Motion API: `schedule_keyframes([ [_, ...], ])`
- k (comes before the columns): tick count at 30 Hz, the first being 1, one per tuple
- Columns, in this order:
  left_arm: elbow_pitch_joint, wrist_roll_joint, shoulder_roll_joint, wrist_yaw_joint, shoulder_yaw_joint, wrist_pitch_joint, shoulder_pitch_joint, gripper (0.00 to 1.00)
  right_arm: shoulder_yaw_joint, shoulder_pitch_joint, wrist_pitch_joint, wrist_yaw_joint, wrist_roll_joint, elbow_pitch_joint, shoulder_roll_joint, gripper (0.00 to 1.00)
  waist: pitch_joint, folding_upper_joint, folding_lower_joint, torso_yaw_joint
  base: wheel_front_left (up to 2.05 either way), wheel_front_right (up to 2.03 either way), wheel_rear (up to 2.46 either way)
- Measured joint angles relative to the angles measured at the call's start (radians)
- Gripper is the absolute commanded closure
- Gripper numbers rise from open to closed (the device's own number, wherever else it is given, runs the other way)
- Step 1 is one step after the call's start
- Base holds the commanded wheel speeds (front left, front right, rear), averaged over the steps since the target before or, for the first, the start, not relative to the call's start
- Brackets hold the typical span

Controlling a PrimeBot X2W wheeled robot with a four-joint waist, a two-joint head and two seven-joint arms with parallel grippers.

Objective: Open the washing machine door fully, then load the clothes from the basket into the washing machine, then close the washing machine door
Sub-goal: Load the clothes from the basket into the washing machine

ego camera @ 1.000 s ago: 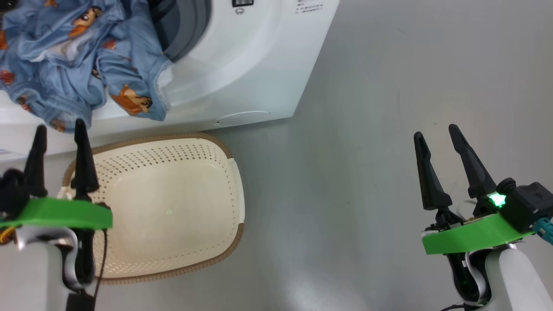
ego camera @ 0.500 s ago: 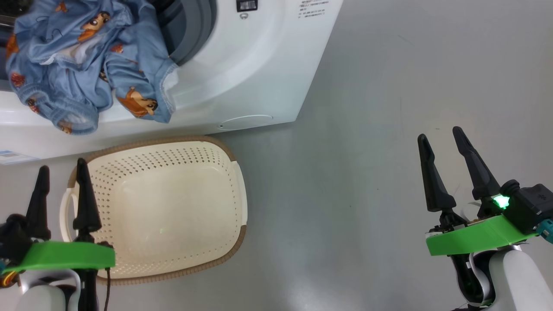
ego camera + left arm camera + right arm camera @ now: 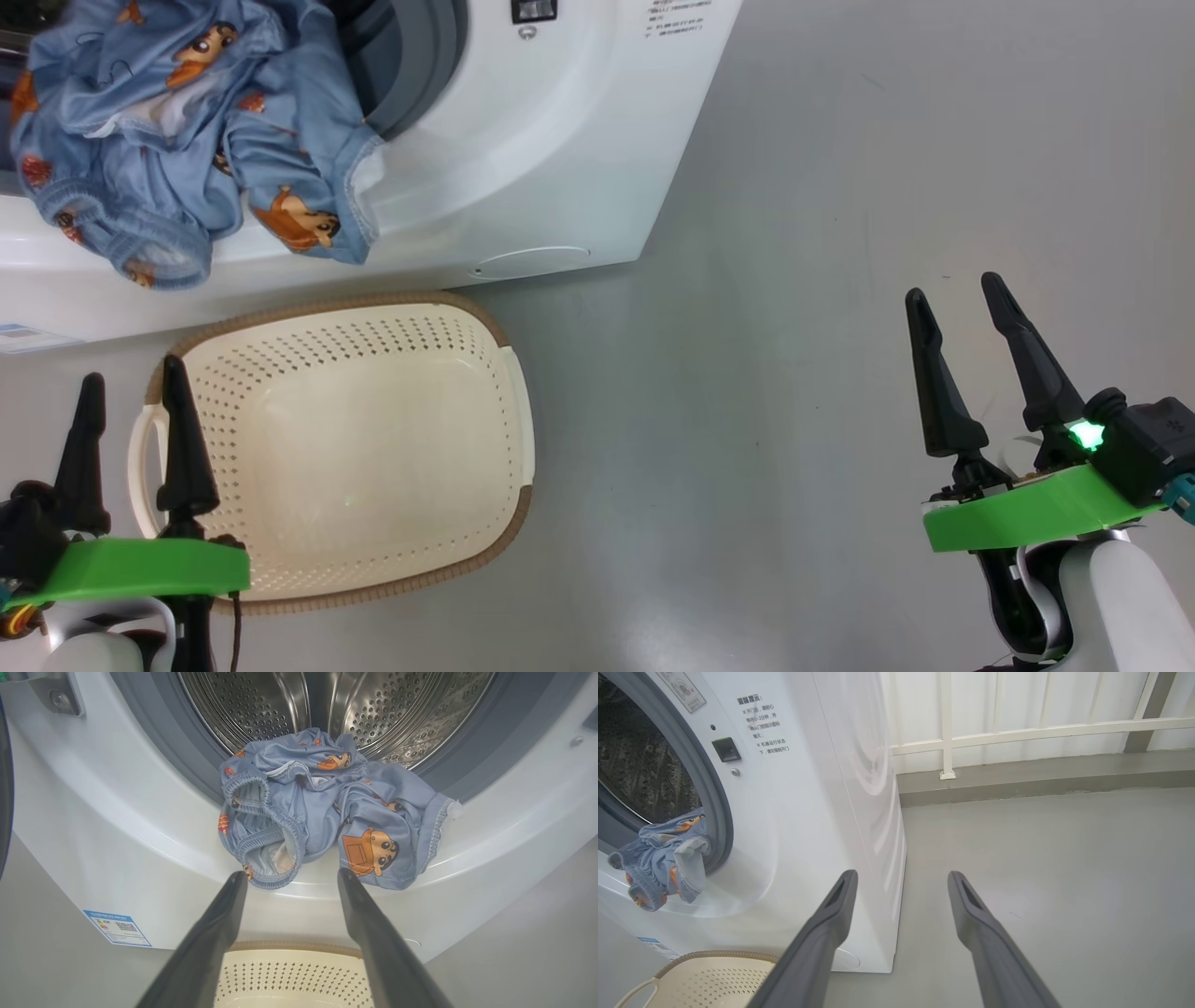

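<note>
Clearances and Obstructions

Drum (image 3: pixel 327 704) mouth stands open, and its upper part is free. Clothes (image 3: pixel 317 812) drape over the lower lip and block it. Basket (image 3: pixel 373 331) sits on the floor (image 3: pixel 794 280) just before the machine (image 3: pixel 560 140). Floor on the robot's right is open.

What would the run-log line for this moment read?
stage: loading | clothes: draped over washing machine opening, partly outside | basket: empty | left gripper: jaws open, empty | right gripper: jaws open, empty
</note>
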Motion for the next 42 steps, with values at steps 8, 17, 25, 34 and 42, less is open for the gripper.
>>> schedule_keyframes([
  [8, 0.043, -0.013, 0.002, 0.0, -0.01, 0.0, -0.023, 0.0, 0.0, -0.001, 0.0, 0.0, 0.0, -0.001, 0.0, 0.0, 0.014, 0.0, 0.0, 0.0, 0.0, 0.0, 0.0],
  [17, 0.136, -0.027, 0.03, 0.0, -0.059, 0.0, -0.141, 0.0, 0.0, -0.004, 0.0, 0.0, 0.0, -0.001, 0.007, 0.0, 0.033, 0.0, 0.0, -0.002, 0.0, 0.0, 0.0],
  [25, 0.263, -0.073, 0.066, 0.0, -0.122, 0.0, -0.263, 0.0, 0.0, -0.006, 0.0, 0.0, 0.0, -0.005, 0.009, 0.0, 0.053, 0.0, 0.0, -0.011, 0.0, 0.0, 0.0],
  [34, 0.384, -0.122, 0.122, 0.0, -0.186, 0.0, -0.38, 0.0, 0.002, -0.022, 0.0, 0.0, 0.0, -0.006, 0.013, 0.0, 0.071, 0.0, 0.0, -0.027, 0.0, 0.0, 0.0],
  [42, 0.463, -0.18, 0.164, 0.0, -0.251, 0.0, -0.442, 0.0, 0.003, -0.027, 0.0, 0.0, 0.0, -0.007, 0.013, 0.0, 0.082, 0.0, 0.0, -0.037, 0.0, 0.0, 0.0],
])
